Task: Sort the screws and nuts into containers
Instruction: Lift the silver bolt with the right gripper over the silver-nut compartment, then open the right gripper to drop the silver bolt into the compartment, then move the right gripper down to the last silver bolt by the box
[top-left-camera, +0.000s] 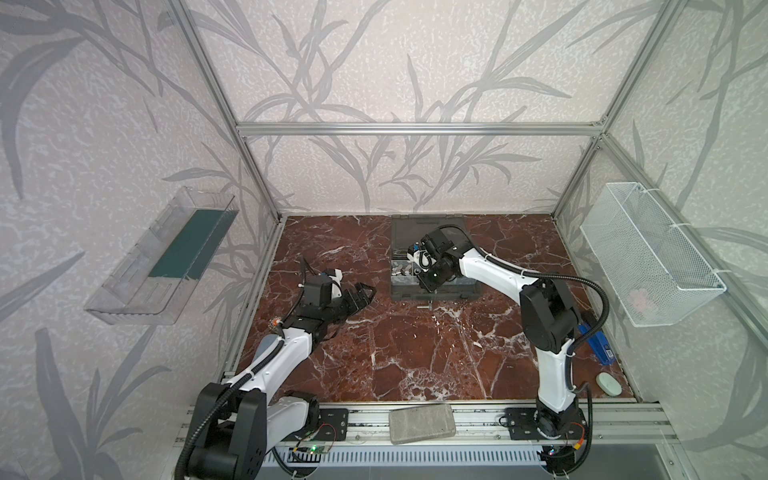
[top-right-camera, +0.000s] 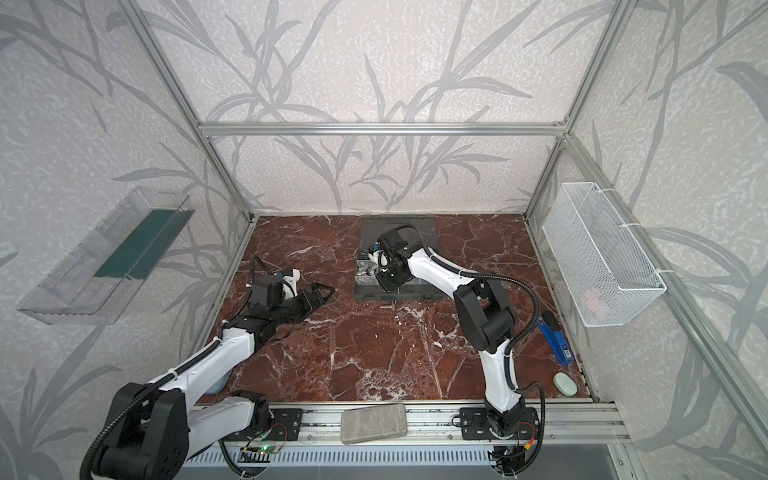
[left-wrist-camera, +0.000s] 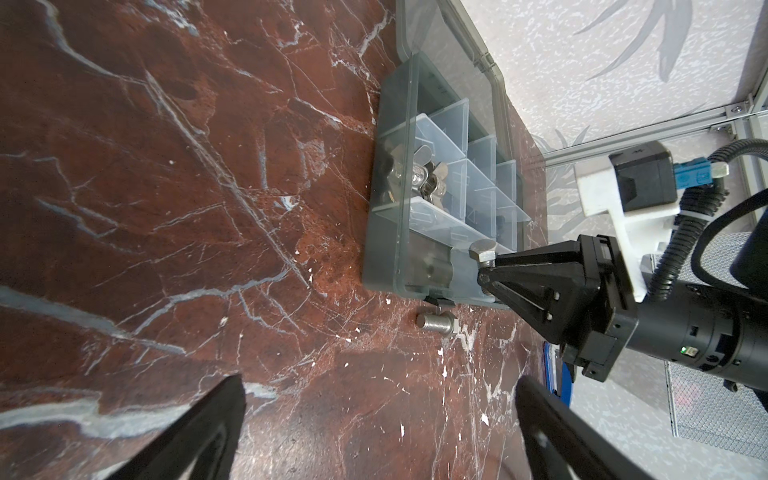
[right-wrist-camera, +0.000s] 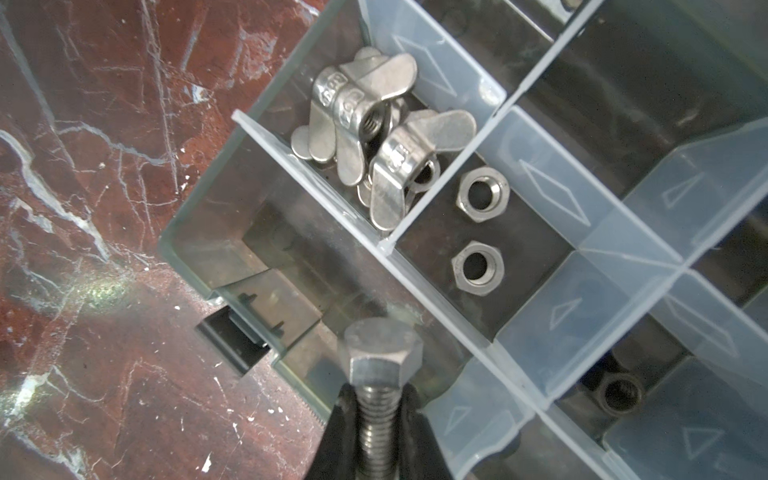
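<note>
My right gripper (right-wrist-camera: 379, 401) is shut on the threaded shank of a silver hex-head screw (right-wrist-camera: 380, 361), head pointing away from the fingers. It hovers over the front corner cell of the dark grey organizer case (top-left-camera: 436, 294), as the left wrist view also shows: right gripper (left-wrist-camera: 484, 272), case (left-wrist-camera: 384, 249). Silver wing nuts (right-wrist-camera: 365, 120) fill one container, two hex nuts (right-wrist-camera: 482, 195) lie in the adjoining one, and a black nut (right-wrist-camera: 619, 392) sits in another. One loose screw (left-wrist-camera: 436, 323) lies on the table just in front of the case. My left gripper (top-left-camera: 368, 293) stands open and empty, left of the case.
A clear tray with a green base (top-left-camera: 166, 253) hangs on the left wall and a white mesh basket (top-left-camera: 648, 257) on the right wall. A blue object (top-left-camera: 598, 340) and a pale oval thing (top-left-camera: 609, 384) lie at the table's right edge. A grey block (top-left-camera: 422, 424) rests on the front rail.
</note>
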